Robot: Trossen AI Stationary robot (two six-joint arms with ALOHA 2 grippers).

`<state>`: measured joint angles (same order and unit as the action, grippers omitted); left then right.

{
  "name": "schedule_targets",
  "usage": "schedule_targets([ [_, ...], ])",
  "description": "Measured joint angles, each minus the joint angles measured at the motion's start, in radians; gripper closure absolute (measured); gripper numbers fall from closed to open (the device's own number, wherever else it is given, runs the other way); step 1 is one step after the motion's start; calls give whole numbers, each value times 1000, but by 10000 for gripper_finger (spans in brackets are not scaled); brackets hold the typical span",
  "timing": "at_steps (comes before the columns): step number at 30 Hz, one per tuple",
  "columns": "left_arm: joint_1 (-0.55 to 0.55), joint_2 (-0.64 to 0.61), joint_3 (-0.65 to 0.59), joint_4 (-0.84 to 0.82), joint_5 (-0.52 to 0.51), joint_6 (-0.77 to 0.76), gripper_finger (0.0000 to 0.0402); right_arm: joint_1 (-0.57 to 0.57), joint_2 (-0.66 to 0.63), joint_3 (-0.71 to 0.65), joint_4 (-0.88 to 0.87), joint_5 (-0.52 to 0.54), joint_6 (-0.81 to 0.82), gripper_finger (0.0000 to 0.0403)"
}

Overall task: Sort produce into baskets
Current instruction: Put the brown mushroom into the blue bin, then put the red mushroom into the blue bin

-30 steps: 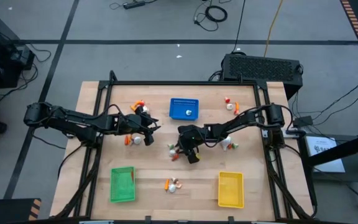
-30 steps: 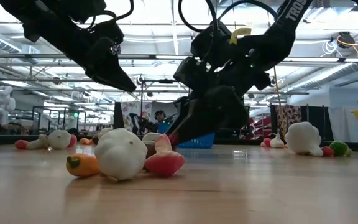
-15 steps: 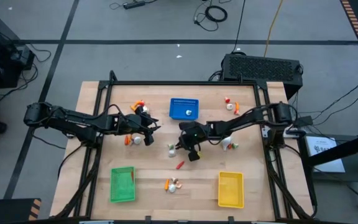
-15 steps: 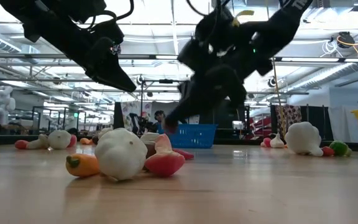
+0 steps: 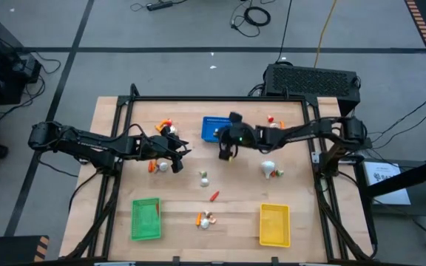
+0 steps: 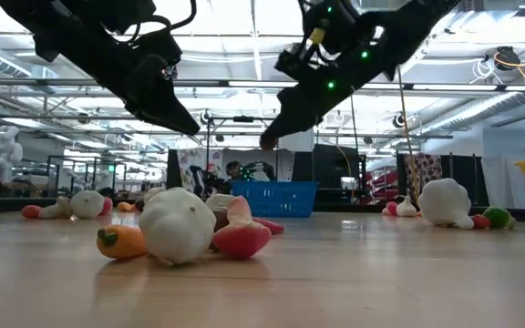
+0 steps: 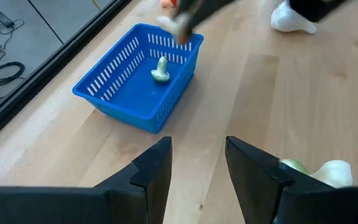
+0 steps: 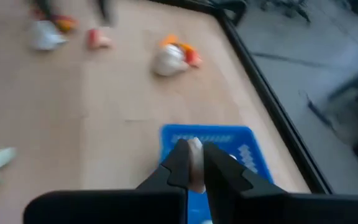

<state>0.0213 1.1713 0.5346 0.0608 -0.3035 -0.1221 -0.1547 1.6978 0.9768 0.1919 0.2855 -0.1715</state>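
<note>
The right tool (image 5: 226,150) hangs at the near edge of the blue basket (image 5: 211,130), its fingers (image 8: 180,163) clamped on a small pale produce piece (image 8: 194,163) held between them, with the basket just beyond and below the fingertips. One piece already lies inside that basket. A release made this close to the rim could, by the look of it, send the tiny piece bouncing off the wall and rolling across the counter (image 5: 242,192). The left tool (image 5: 177,148) waits off to the side, fingers (image 7: 151,169) apart, over bare table and beside a green-and-white piece (image 7: 319,171). The green basket (image 5: 146,219) and yellow basket (image 5: 274,224) sit well apart from both tools
</note>
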Motion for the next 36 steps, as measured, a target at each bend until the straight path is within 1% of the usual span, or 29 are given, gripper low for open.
schedule_targets([
  [4,0,0,0,0,0,-2,242,-50,8,0,-17,2,48,381],
  [7,0,0,0,0,0,-2,242,-68,8,0,-19,-3,55,380],
  [22,0,0,0,-1,0,-2,242,-83,8,0,-42,1,71,377],
  [25,0,0,0,-1,0,-2,242,-89,8,0,-67,-1,90,359],
  [32,0,0,0,-2,0,-2,242,-101,8,0,-78,1,123,283],
  [36,0,0,0,-2,0,-2,242,-103,-6,0,-79,2,125,253],
])
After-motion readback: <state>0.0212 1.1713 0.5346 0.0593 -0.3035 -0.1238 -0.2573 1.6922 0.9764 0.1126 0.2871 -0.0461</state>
